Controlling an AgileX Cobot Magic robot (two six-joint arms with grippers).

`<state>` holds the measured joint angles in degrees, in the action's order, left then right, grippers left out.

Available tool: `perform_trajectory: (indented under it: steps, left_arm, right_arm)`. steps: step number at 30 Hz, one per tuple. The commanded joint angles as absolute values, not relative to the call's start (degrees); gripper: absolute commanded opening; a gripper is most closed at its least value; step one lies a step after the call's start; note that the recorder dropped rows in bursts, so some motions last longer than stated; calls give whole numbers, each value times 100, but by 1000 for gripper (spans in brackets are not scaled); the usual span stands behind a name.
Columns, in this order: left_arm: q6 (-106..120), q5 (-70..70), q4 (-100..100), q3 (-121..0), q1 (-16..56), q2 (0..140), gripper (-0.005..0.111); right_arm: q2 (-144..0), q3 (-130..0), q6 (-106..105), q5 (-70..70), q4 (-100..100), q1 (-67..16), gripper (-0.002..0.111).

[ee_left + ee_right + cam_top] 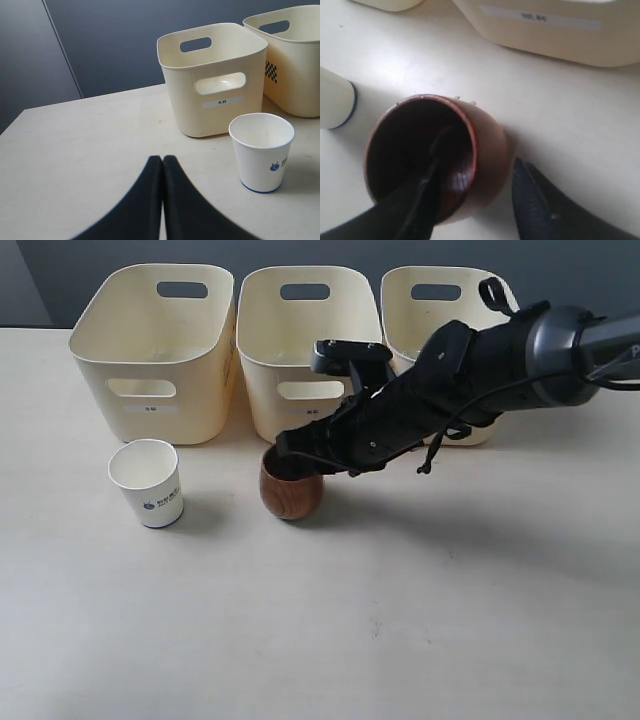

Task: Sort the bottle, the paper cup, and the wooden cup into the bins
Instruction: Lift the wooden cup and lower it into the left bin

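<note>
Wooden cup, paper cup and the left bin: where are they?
wooden cup (292, 498), exterior view, on its brown side.
paper cup (147, 480), exterior view, on its white side.
left bin (205, 400), exterior view, on its front wall.

Front half of tabletop (400, 620) was bare, wide room for approach. Back edge was walled by left bin (130, 415), middle bin (262, 390) and right bin (400, 300), packed close side by side; tops open from above. Paper cup (148, 483) stood just before left bin, with clear gap to wooden cup (291, 495). Right arm (480, 360) crossed low before right bin, barring that side. Right gripper (479, 157) straddled wooden cup wall, outer finger slightly apart from it. Left gripper (163, 159), fingers pressed together, had bare tabletop ahead, paper cup near.
</note>
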<state>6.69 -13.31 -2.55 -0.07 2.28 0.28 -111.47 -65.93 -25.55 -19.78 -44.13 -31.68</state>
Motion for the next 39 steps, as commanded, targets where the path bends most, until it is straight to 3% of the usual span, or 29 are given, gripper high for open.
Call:
perform_trajectory:
  steps: [1,5,10,22,39]
  left_arm:
    - [658,-1326,-250,0,247,0,0]
    - [658,-1326,-250,0,247,0,0]
    - [658,-1326,-250,0,247,0,0]
    - [658,-1326,-250,0,247,0,0]
    - [658,-1326,-250,0,247,0,0]
  right_arm:
    - [-11340,-6599,-2543,-1953,-4420,-3174,39]
    - [-11443,-6599,-2543,-1967,-4450,-3213,39]
    - [-11259,-6599,-2543,-1885,-4417,-3213,0]
    - [-10467,-7860,-2554,-1354,-4700,-3610,0]
    - [-12388,-10908,-2354,-1614,-4697,-3846,0]
